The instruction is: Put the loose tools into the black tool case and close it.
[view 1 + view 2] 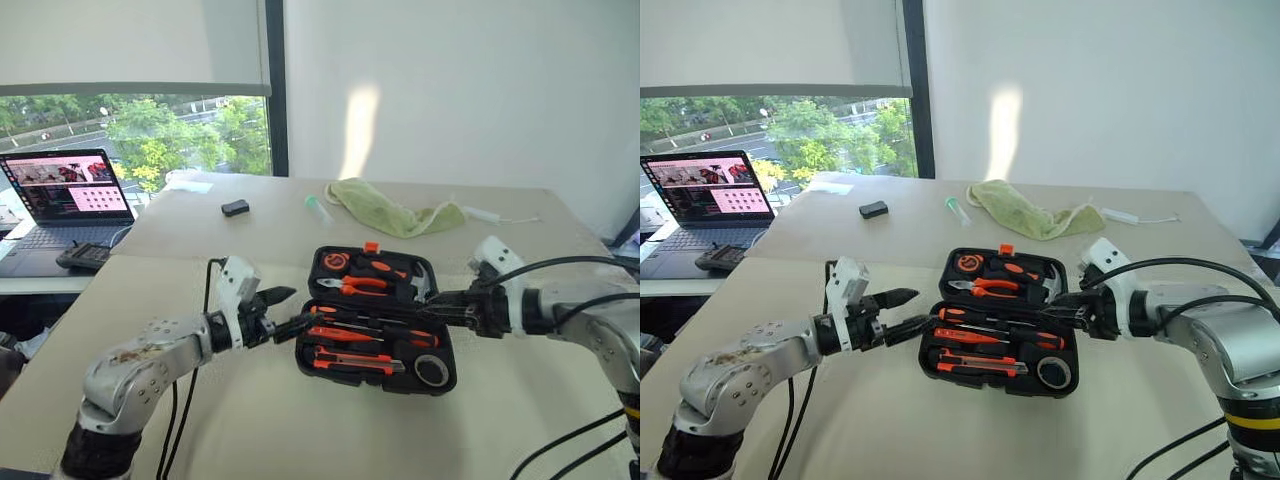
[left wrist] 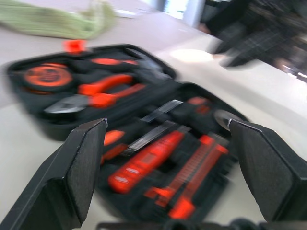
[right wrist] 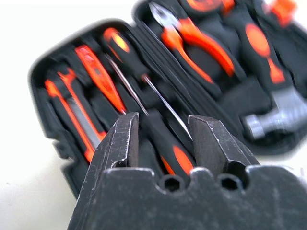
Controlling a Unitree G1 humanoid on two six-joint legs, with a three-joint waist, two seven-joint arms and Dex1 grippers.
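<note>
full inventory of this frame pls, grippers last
black tool case: 1, black, open, table centre
screwdrivers: 2, black-orange, near half of case
utility knife: 1, orange-black, near half
tape roll: 1, dark, near-right corner
pliers: 1, orange, far half
green cloth: 1, far table
small black box: 1, far table
laptop: 1, open, side desk at left
left gripper: open, at case's left edge
right gripper: partly open, over case's right side

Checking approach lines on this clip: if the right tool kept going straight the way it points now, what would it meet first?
Most likely a black-orange screwdriver lying in the open tool case: the right tool, jaws apart, looks straight at its handle and shaft. Depth is uncertain, so contact may already be close.
</note>
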